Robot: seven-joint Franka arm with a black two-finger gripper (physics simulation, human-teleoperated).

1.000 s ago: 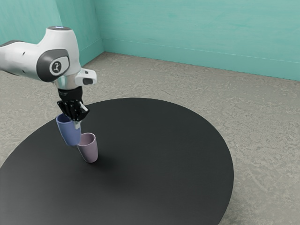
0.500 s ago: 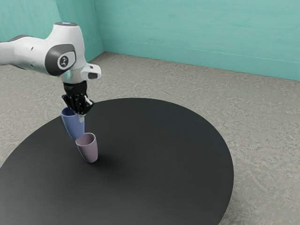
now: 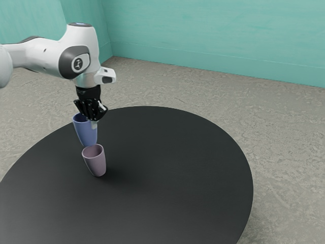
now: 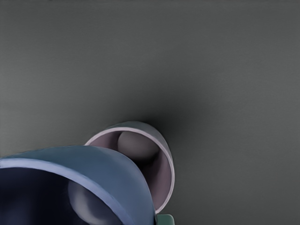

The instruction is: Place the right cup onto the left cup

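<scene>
Exterior view — blue cup point(image 3: 87, 134) shifted toward the exterior view's right.

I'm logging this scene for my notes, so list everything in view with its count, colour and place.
Blue cup: 1, blue, held up by the jaws, close to the pink cup
Pink cup: 1, dusky pink, standing on the table
Table: 1, black, round, under the cups
Floor: 1, grey, around the table
Walls: 2, teal, meeting in a corner behind
Arm: 1, white and dark grey, entering from the exterior view's left
Jaws: 1 pair, mostly black, shut on the blue cup
</scene>
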